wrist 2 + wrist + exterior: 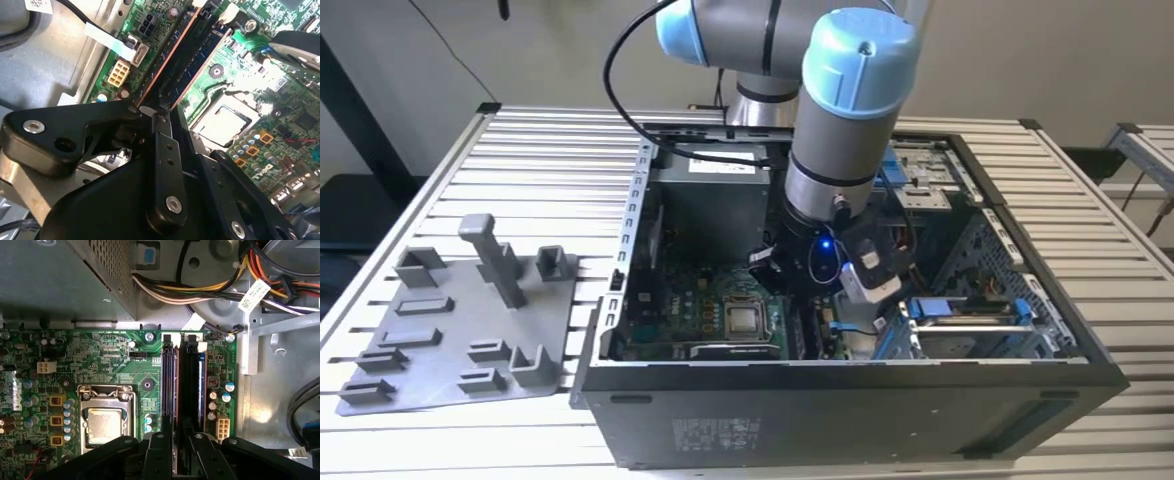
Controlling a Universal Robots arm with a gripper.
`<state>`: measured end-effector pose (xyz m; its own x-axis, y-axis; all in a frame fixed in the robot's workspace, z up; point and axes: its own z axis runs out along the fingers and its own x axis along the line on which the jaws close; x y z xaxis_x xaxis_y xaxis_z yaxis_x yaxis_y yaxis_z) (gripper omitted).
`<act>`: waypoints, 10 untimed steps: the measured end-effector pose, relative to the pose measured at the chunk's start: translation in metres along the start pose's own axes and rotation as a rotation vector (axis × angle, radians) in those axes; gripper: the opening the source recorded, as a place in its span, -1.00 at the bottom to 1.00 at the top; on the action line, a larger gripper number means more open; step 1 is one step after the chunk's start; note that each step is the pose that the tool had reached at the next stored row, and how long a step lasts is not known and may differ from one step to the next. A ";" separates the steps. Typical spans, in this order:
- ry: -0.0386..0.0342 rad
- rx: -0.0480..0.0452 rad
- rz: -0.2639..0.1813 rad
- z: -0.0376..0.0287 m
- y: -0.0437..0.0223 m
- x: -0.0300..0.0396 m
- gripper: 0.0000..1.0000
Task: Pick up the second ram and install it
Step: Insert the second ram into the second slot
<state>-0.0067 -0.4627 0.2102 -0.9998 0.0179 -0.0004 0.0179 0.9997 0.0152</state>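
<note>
Gripper (182, 460) clenching second ram (189, 405), seating it in slot at 3 o'clock from processor (105, 425). Risk: stick tilting, jamming against neighbouring stick (169, 400), bending contacts.

a: where does the exterior view sit?

b: high, off the bench (520, 140), looking down into the open computer case (854, 400), with the arm (847, 120) reaching in from the far edge.

a: and the 2 wrist views?

b: both ride low inside the case, close over the motherboard (115, 347). both share the processor socket (222, 122) and the memory slots (182, 390).
</note>
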 end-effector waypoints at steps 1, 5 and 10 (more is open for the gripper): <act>0.0001 0.0002 0.000 -0.0012 -0.0001 0.0000 -0.56; 0.0001 -0.0005 0.000 -0.0184 0.0002 0.0000 -0.56; 0.0004 -0.0007 0.000 -0.0279 0.0004 0.0000 -0.56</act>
<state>-0.0067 -0.4627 0.2381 -0.9998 0.0183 0.0000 0.0183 0.9997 0.0158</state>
